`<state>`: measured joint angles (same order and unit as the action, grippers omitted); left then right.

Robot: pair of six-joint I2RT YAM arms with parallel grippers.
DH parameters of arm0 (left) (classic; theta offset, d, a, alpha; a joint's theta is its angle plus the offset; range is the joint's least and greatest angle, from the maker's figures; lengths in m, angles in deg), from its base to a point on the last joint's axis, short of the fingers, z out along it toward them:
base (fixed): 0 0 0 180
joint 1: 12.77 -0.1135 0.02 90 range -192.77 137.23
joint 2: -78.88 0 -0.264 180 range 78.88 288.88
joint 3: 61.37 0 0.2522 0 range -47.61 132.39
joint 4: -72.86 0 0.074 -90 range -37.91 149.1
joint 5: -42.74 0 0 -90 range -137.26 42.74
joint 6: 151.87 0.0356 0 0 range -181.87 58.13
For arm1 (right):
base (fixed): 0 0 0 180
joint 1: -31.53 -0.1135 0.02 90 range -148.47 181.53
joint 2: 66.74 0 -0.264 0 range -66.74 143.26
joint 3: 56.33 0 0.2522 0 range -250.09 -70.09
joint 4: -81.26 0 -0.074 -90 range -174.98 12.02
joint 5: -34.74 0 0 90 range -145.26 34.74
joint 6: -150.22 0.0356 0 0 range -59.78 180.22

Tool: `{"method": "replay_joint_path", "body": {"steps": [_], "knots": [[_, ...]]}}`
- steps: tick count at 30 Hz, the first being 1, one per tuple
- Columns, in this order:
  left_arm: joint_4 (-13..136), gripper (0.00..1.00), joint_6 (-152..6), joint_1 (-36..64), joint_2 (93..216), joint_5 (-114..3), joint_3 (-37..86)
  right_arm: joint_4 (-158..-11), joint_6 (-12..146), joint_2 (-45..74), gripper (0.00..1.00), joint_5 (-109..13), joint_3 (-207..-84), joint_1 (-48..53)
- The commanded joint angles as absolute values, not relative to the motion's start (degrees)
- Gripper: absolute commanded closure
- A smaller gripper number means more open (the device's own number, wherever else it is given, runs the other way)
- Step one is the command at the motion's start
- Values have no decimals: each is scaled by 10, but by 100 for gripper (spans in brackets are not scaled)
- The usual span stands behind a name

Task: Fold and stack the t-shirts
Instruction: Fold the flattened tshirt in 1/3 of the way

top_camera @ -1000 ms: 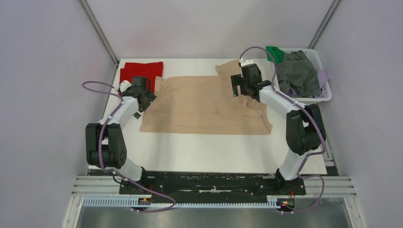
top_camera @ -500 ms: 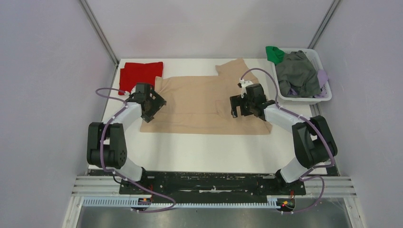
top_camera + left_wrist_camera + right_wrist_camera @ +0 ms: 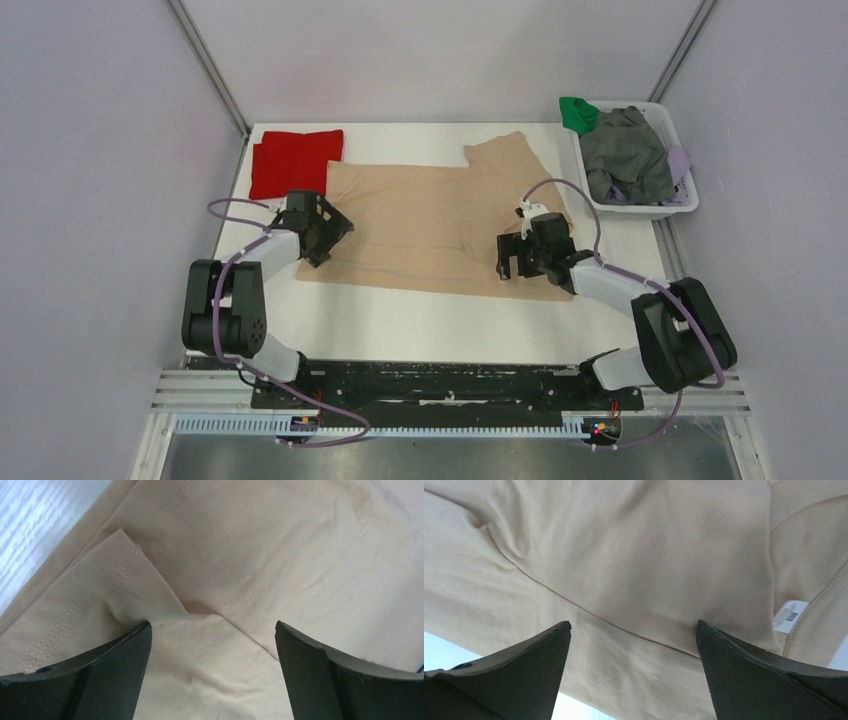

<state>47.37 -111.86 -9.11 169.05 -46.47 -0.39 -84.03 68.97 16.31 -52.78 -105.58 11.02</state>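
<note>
Flat across mid-worktop (image 3: 440, 320): spread t-shirt (image 3: 420, 215). At its far-left corner: folded t-shirt (image 3: 295, 160). On far-right worktop corner: basket (image 3: 650, 211) holding clothes (image 3: 625, 155). Over near-left, near-right shirt areas: left tool (image 3: 325, 232), right tool (image 3: 508, 260).

Bare table (image 3: 430, 320) strip in front passable; basket (image 3: 640, 211) blocks far right corner, red shirt (image 3: 295, 162) fills far left.

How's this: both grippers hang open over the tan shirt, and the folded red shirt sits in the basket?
No: the top view shows the red shirt on the table, far left corner, not in the basket. Left gripper and right gripper do hang open over the tan shirt.
</note>
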Motion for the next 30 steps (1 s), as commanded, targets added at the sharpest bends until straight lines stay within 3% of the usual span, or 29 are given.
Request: {"method": "replay_joint_path", "body": {"steps": [1, 14, 30], "knots": [[395, 0, -1114, -90, 1649, -484, -87, -740, 726, 88, 2, -563, -979, 110], [272, 0, -1157, -86, 1381, -455, -231, -649, 756, -52, 2, -554, -888, 100], [194, 0, -1180, -86, 1258, -465, -247, -586, 766, -163, 2, -496, -889, 89]]}}
